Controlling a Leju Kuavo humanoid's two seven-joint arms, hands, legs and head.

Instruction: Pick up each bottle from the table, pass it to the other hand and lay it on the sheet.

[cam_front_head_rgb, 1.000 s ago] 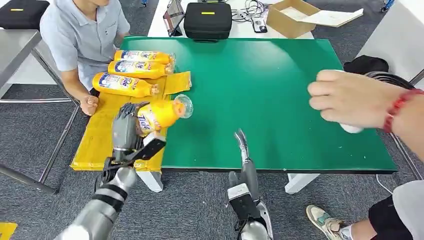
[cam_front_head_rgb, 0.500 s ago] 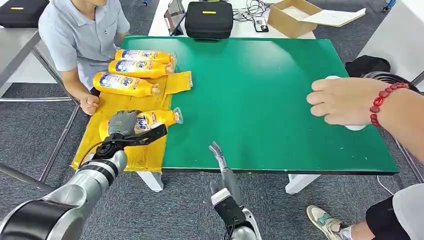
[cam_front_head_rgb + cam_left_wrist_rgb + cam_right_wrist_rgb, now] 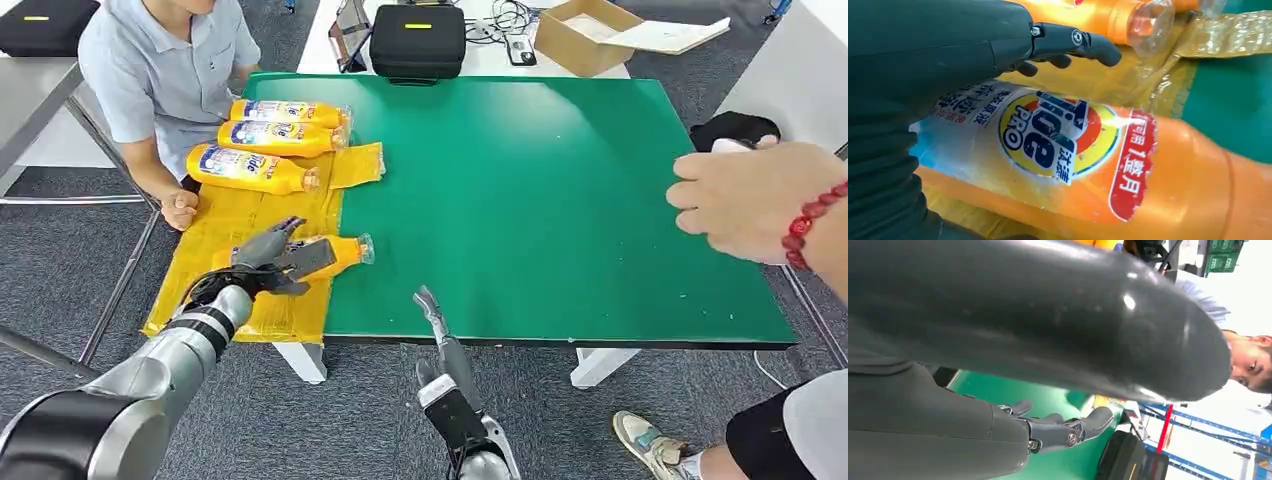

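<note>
An orange Tide bottle [image 3: 338, 255] lies on its side on the yellow sheet [image 3: 190, 300], its clear cap toward the green table [image 3: 520, 200]. My left hand [image 3: 268, 256] hovers over its label end with fingers spread and straight. In the left wrist view those fingers [image 3: 1068, 40] stretch above the bottle [image 3: 1128, 165] without wrapping it. Three more orange bottles [image 3: 255, 168] lie side by side farther back on the sheet. My right hand [image 3: 438, 320] hangs at the table's front edge, fingers extended, holding nothing.
A person's hand [image 3: 750, 195] with a red bead bracelet reaches over the table's right side, a white thing showing behind its fingers. Another person sits at the far left, fist by the sheet. A black case [image 3: 417, 40] and a cardboard box [image 3: 585, 35] stand beyond the table.
My left hand lowered the orange bottle onto the sheet and its fingers have opened off it. My right hand dropped back toward the front edge. The person's hand drew away to the right.
</note>
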